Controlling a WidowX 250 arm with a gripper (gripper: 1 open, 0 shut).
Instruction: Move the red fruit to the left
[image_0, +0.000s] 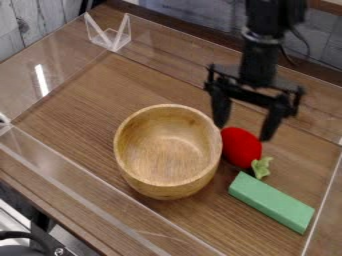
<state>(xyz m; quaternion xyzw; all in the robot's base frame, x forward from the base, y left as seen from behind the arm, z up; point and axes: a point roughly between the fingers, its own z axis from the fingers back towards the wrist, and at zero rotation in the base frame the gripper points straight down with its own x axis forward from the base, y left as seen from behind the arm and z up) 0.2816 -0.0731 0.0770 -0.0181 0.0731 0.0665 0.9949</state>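
Camera view: end effector (250, 116) open, positioned above and behind strawberry (242, 147). Strawberry on tabletop (80, 125), just beside bowl (168, 152), leafy cap pointing toward green block (271, 203). Clear wire-like object (110, 36) near far edge.

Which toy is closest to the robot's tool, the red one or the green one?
The red strawberry: it's right by the tool, while the green block lies farther off.
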